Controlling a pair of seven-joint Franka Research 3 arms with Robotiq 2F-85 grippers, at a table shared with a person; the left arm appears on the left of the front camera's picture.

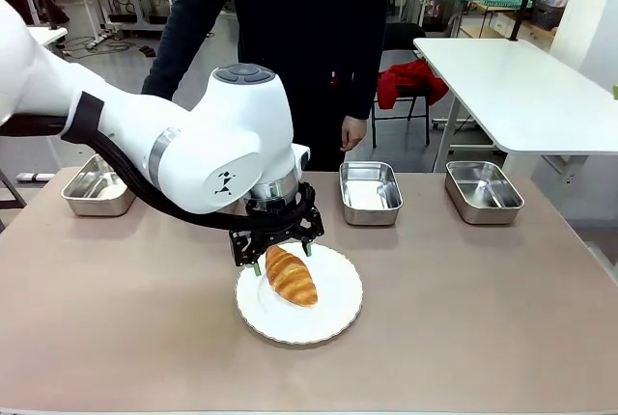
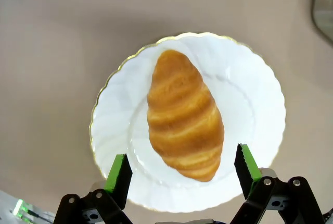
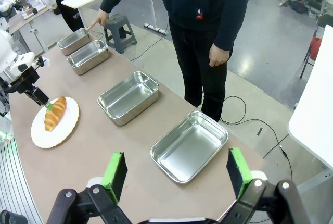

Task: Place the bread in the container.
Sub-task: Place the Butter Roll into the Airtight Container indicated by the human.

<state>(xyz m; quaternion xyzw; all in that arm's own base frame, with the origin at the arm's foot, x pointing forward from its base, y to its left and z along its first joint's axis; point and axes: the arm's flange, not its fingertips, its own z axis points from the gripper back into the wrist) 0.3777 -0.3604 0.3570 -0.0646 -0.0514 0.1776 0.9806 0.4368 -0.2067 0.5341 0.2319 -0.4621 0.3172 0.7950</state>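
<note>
Bread point(image 2: 184, 114): lay flat across the middle of the plate point(image 2: 260, 94), not in any pan.
Plate: white with a scalloped rim, sat on the brown counter point(image 1: 483, 318).
Left end effector point(image 2: 182, 160): yours hung low over the plate, jaws spread wide, one green pad on either side of the bread's near end, nothing gripped. Whether the pads touched the crust, can't tell.
Containers point(image 3: 128, 96): four steel pans in a row beyond the plate, along the person's edge of the counter.
Right end effector point(image 3: 177, 169): yours was wide open, held nothing, well apart from the plate, above the counter by the row's right-end pan point(image 3: 189, 145).
Person: stood beyond the plate, one hand point(image 3: 97, 22) stretched toward the row's other end.
</note>
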